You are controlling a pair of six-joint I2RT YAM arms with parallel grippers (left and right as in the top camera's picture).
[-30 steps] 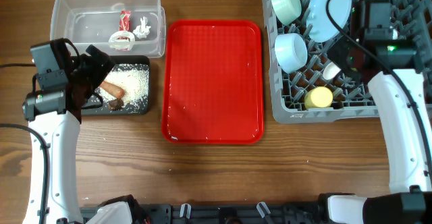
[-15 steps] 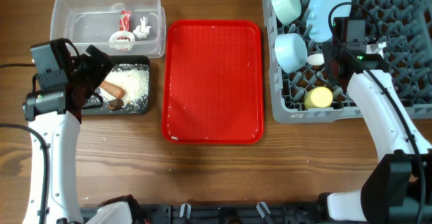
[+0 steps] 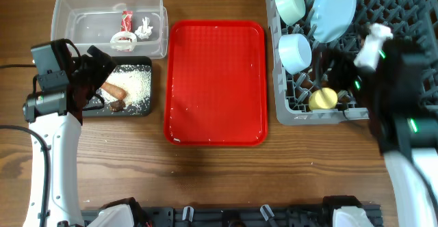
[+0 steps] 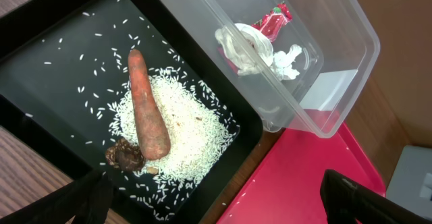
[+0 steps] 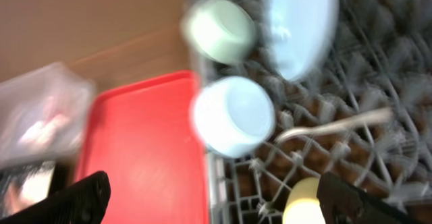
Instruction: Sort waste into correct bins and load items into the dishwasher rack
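Note:
The grey dishwasher rack [image 3: 291,111] holds a green bowl [image 3: 290,5], a blue plate [image 3: 334,9], a pale blue cup [image 3: 295,52] and a yellow cup [image 3: 323,98]. My right gripper [image 3: 339,73] is blurred above the rack's front part. In the right wrist view it [image 5: 216,207] stands open and empty, high over the pale blue cup [image 5: 233,116] and the yellow cup [image 5: 307,200]. My left gripper [image 4: 216,207] is open and empty above a black tray [image 4: 40,75] with a carrot [image 4: 147,106] on rice. The clear bin [image 4: 337,55] holds wrappers [image 4: 260,42].
A bare red tray [image 3: 215,83] lies in the middle, between the black tray [image 3: 140,66] and the rack. The clear bin [image 3: 68,11] stands at the back left. A metal utensil [image 5: 331,126] lies across the rack's wires.
My right arm has risen and turned above the rack, now blurred by motion. The left arm has not moved.

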